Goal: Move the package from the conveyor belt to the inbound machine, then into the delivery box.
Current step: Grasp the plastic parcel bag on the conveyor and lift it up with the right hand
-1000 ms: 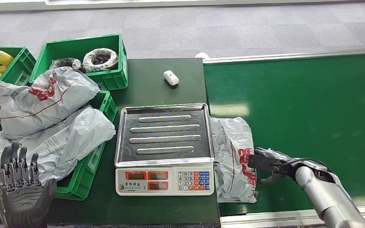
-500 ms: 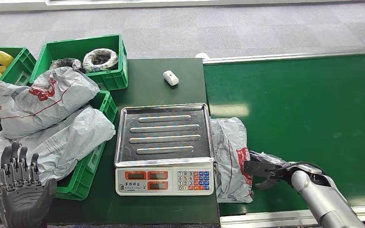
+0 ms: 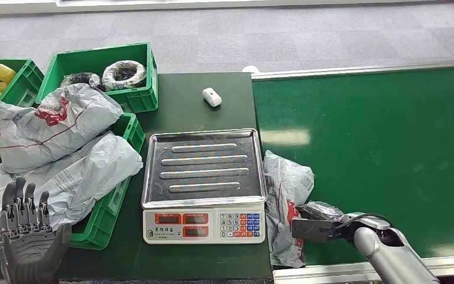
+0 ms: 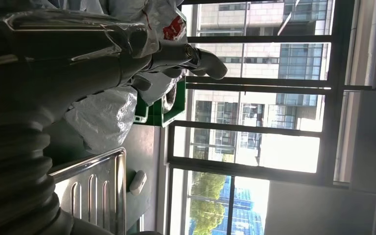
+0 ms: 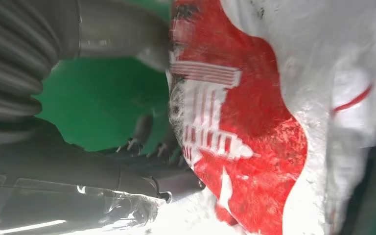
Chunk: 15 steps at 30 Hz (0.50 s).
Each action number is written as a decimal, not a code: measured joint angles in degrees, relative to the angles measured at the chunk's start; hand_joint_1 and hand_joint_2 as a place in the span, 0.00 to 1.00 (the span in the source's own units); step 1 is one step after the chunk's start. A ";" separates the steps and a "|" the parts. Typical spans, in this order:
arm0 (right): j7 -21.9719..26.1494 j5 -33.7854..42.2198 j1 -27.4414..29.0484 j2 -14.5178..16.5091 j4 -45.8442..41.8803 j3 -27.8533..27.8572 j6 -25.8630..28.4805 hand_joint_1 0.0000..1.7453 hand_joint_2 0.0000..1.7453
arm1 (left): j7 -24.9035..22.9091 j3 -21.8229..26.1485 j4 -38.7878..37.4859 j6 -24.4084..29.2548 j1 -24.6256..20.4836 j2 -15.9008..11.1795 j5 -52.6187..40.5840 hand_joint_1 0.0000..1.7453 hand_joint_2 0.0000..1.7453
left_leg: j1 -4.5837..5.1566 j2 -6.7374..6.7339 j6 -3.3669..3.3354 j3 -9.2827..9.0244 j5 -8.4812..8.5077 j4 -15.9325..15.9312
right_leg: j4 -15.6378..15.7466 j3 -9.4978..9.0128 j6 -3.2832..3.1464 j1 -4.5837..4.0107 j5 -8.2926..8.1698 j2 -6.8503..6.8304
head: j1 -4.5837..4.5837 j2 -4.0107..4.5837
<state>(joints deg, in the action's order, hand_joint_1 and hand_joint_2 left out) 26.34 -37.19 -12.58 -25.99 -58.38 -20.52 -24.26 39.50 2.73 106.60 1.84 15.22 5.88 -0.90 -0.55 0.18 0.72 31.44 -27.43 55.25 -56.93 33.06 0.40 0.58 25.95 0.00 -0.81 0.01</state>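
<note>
Bright, even light; backlit, blurry wrist views.

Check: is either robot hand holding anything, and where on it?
Right robot hand grips the grey package at its near edge on the conveyor belt, by the red print. Left robot hand holds nothing.

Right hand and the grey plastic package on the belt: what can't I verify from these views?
- Head view: right hand meets the grey plastic package; its fingers are closed on the edge, but how firm the grip is can't be seen.
- Right wrist view: package is too close and blurred.
- Head view: silver weighing scale displays are too small to read.
</note>
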 joint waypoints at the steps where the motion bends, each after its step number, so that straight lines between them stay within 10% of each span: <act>1: -0.08 -0.07 0.51 0.08 -1.13 -0.26 0.24 0.97 1.00 | 0.04 -0.01 0.00 -0.01 0.01 0.00 -0.02 0.00 1.00 | 0.00 -0.01 0.01 0.00 0.00 0.00 | 0.00 0.00 0.00 -0.01 0.00 0.00 | 0.00 0.00; 15: -1.78 -3.55 3.14 2.86 -7.38 -2.26 6.81 0.98 1.00 | 0.48 -0.26 0.02 2.01 1.30 -0.38 0.41 0.00 1.00 | -0.01 -0.03 0.01 -0.02 0.00 0.00 | 0.00 0.00 0.00 -0.01 0.00 0.01 | -0.01 0.01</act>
<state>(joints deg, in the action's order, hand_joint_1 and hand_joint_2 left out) 24.56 -40.74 -9.44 -23.13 -65.76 -22.78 -17.44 39.97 2.48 106.62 3.85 16.51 5.50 -0.49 -0.56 0.15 0.73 31.42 -27.43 55.25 -56.93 33.06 0.40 0.57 25.95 0.01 -0.81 0.02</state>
